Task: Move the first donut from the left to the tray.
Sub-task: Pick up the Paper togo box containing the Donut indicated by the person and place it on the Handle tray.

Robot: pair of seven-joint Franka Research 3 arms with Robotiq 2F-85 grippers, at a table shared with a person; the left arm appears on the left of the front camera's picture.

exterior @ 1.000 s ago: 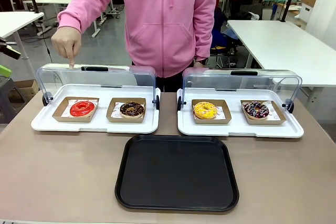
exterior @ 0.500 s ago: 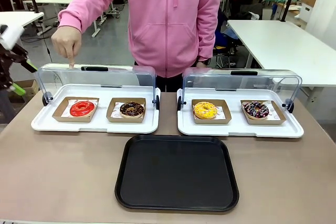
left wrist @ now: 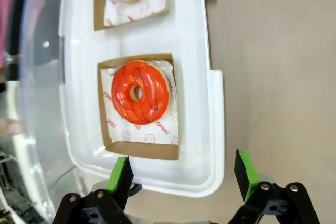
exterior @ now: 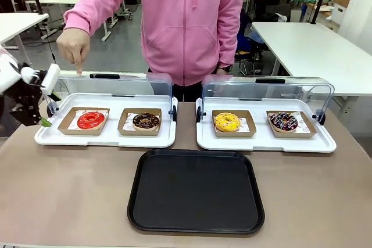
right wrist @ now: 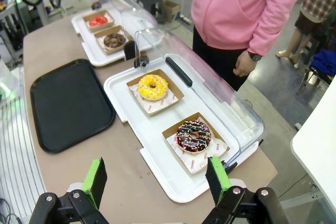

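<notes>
Bright, even light, soft shadows, sheen on the red donut (left wrist: 140, 92), wrist views bowed at edges.

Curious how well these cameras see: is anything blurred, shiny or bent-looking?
Front view: the left gripper is smeared, the rest sharp. Left wrist view: the red donut shows glossy highlights; the clear lid is hazy. Right wrist view: wide-angle, so the white display tray looks stretched.

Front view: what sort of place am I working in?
Probably a lab or workshop with a mock donut counter: the red donut and others sit in lidded display trays, and white work tables stand behind the person.
</notes>
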